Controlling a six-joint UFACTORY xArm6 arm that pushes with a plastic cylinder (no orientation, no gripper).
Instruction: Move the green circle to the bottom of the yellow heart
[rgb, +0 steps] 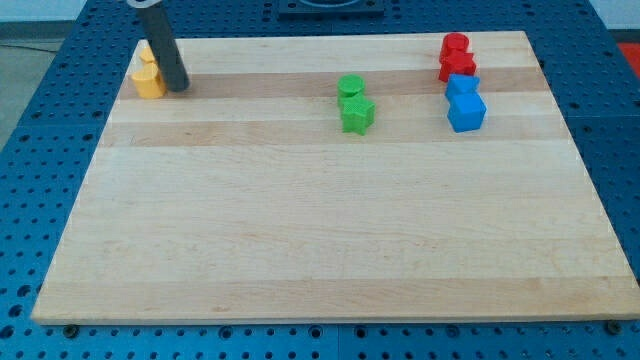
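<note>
The green circle lies on the wooden board, right of centre near the view's top, touching a green star just below it. Two yellow blocks sit touching at the top left: an upper one, partly hidden by the rod, and a lower one. I cannot tell which is the heart. My tip rests on the board right beside the lower yellow block, on its right side, far to the left of the green circle.
Two red blocks sit together at the top right. Two blue blocks lie just below them, touching. The board's top edge runs close behind the yellow and red blocks.
</note>
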